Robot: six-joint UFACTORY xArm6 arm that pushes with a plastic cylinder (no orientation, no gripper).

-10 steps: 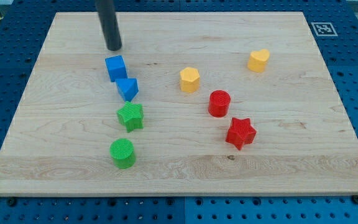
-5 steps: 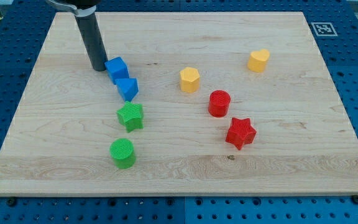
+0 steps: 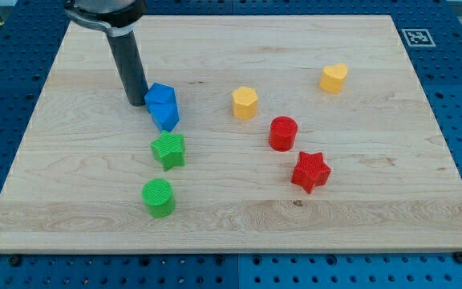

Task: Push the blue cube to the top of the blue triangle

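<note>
The blue cube sits left of the board's middle, pressed against the top of the blue triangle, which lies just below it. My tip rests on the board right at the cube's left side, touching or nearly touching it. The dark rod rises from the tip toward the view's top left.
A green star lies just below the blue triangle, and a green cylinder below that. A yellow hexagon, red cylinder and red star lie to the right. A yellow block sits upper right.
My tip moved level from beyond the cube to its left side, then right. The blue cube slid right and down, closing against the top of the blue triangle.
</note>
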